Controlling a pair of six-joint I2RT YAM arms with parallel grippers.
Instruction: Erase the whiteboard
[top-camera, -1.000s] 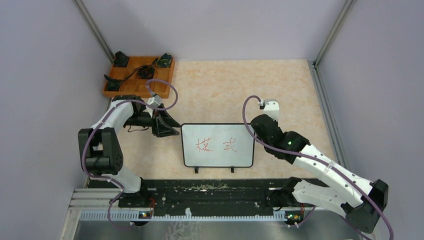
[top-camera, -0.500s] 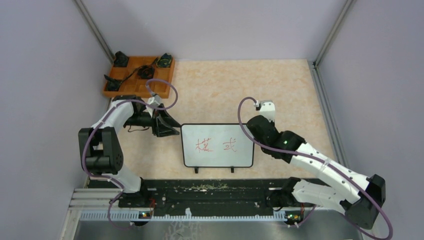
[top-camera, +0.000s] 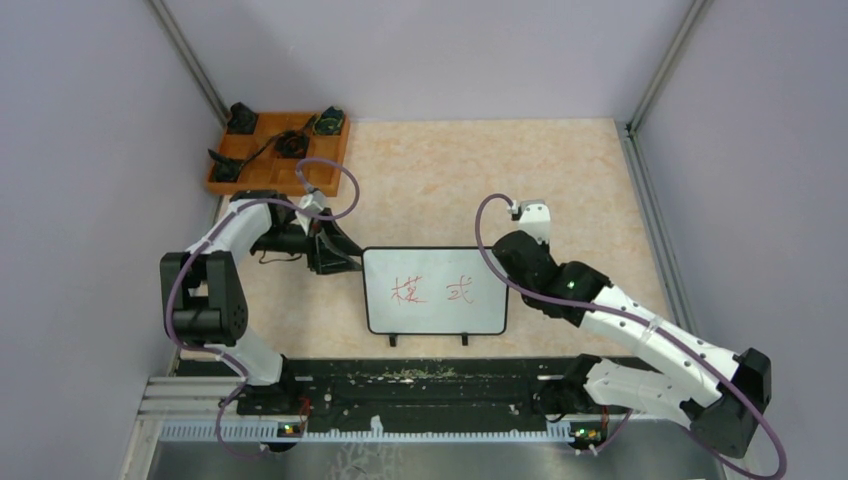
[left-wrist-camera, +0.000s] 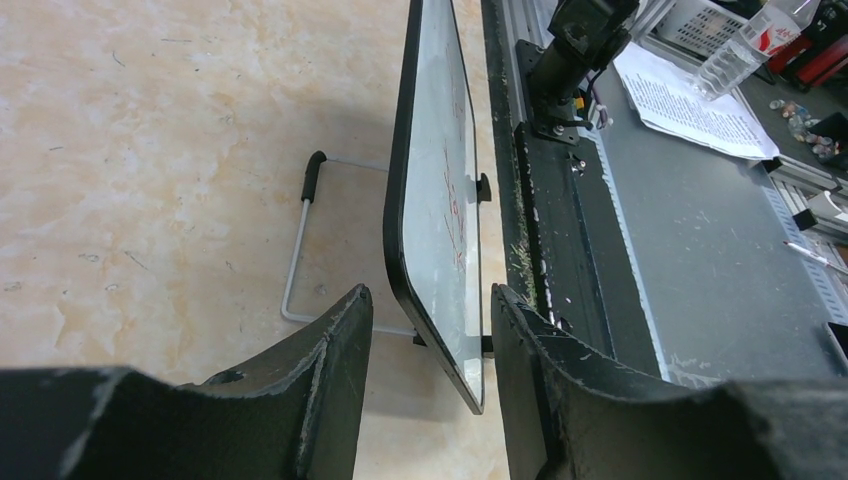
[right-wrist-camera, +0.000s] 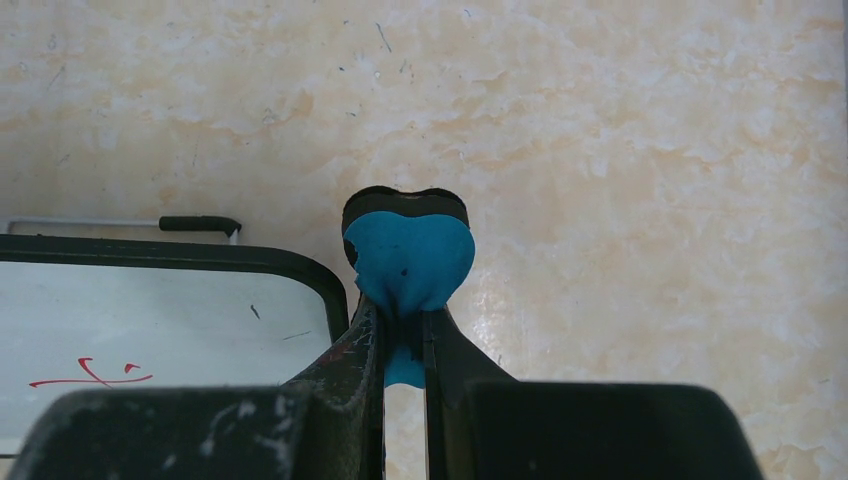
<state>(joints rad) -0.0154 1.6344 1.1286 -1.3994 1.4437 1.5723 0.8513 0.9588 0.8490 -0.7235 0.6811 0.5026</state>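
Note:
The whiteboard (top-camera: 435, 290) stands tilted on its wire stand near the table's front, with red characters on it. My left gripper (top-camera: 345, 258) is open at its left edge. In the left wrist view the board's black-framed edge (left-wrist-camera: 405, 230) sits between my two open fingers (left-wrist-camera: 335, 350), not clamped. My right gripper (top-camera: 520, 250) hovers at the board's upper right corner, shut on a blue eraser with a black backing (right-wrist-camera: 408, 255). The right wrist view shows the board corner (right-wrist-camera: 320, 275) just left of the eraser.
An orange wooden compartment tray (top-camera: 225, 182) with small black parts sits at the back left. The black rail (top-camera: 420, 385) with the arm bases runs along the near edge. Pale lavender-grey walls close in both sides.
My right gripper with the eraser moved slightly left and back toward the board's upper right corner, then held still. My left gripper edged a little closer to the board's left edge.

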